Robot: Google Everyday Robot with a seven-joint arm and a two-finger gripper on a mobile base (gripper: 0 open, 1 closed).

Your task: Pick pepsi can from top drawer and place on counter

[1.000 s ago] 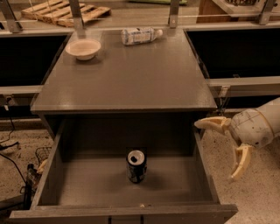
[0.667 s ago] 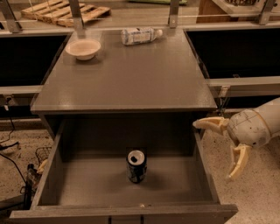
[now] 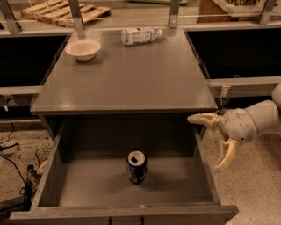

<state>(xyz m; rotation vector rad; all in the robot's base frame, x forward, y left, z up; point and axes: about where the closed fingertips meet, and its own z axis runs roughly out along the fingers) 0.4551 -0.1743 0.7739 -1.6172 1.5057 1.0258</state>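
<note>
In the camera view, the counter [image 3: 123, 74] fills the upper middle. A pale shallow bowl [image 3: 83, 48] sits near its back left corner. A clear plastic bottle [image 3: 139, 36] with a white label lies on its side along the back edge, nearer the centre.

Below the counter's front edge the top drawer [image 3: 50, 169] is pulled fully out. The pepsi can [image 3: 137, 167] stands upright on the drawer floor, about midway between the side walls and apart from all of them, its silver top and pull tab facing up.

The gripper [image 3: 203, 144] hangs just below the counter's front right corner, at the drawer's right wall and above its rim. Its two pale fingers [image 3: 226, 154] are spread wide and hold nothing, well apart from the can.

Beyond the back edge a wooden pallet [image 3: 66, 13] lies on the floor.
</note>
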